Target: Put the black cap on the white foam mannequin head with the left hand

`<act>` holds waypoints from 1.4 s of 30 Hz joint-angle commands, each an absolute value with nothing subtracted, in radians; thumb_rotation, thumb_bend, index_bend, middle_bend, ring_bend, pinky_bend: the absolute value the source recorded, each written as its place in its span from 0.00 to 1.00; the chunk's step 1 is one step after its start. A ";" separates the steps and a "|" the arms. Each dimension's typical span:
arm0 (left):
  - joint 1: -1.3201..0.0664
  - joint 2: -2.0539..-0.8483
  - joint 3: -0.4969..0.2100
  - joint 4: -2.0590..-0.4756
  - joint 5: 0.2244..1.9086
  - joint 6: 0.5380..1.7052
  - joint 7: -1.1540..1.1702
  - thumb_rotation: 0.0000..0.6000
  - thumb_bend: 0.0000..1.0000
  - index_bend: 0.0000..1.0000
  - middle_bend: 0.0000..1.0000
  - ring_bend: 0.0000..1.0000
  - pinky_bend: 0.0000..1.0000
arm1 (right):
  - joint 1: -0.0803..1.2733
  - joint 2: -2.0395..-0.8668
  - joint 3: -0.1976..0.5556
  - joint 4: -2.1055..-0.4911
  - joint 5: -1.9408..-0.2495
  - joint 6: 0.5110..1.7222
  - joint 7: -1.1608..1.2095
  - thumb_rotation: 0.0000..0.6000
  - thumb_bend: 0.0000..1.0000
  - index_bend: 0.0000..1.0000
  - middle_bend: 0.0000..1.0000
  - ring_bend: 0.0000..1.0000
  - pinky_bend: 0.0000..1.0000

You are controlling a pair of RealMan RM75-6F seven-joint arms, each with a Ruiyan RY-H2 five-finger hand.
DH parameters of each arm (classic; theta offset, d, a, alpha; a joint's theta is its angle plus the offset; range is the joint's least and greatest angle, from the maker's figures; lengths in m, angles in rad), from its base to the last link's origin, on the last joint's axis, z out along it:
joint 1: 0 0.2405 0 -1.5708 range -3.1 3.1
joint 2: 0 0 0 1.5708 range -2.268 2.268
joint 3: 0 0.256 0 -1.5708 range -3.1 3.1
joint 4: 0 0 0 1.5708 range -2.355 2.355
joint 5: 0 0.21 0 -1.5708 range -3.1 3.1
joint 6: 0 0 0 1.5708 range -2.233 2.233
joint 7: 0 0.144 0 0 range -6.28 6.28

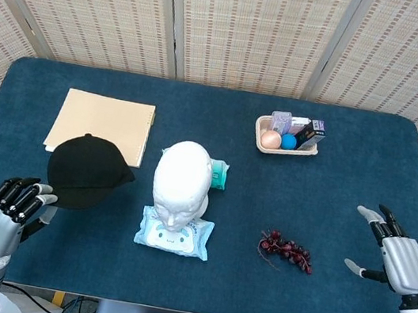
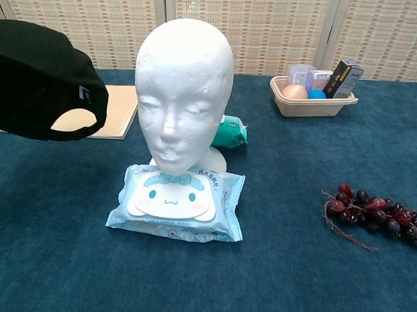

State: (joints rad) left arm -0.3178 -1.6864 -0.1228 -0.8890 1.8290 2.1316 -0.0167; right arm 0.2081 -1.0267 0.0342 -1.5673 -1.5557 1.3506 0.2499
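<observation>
The left hand (image 1: 6, 207) pinches the black cap (image 1: 84, 172) by its edge and holds it off the worktop (image 1: 348, 188), near the front-left corner, left of the white foam mannequin head (image 1: 180, 184) and apart from it; the head stands mid-worktop behind a wipes pack (image 1: 173, 235). The right hand (image 1: 397, 256) hangs near the front-right corner, fingers spread, holding nothing.

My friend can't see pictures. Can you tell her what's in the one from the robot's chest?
A black cap hangs in the air left of a white foam head, nearly as high as its top, not on it yet. The head stands behind a blue wipes pack. Dark grapes lie to the right, a small tray behind.
</observation>
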 commanded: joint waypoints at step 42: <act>-0.473 -1.421 -0.273 -1.262 1.839 1.964 0.182 1.00 0.43 0.88 0.54 0.40 0.47 | 0.209 -1.027 0.036 -1.565 -1.552 1.346 0.254 1.00 0.00 0.08 0.19 0.03 0.22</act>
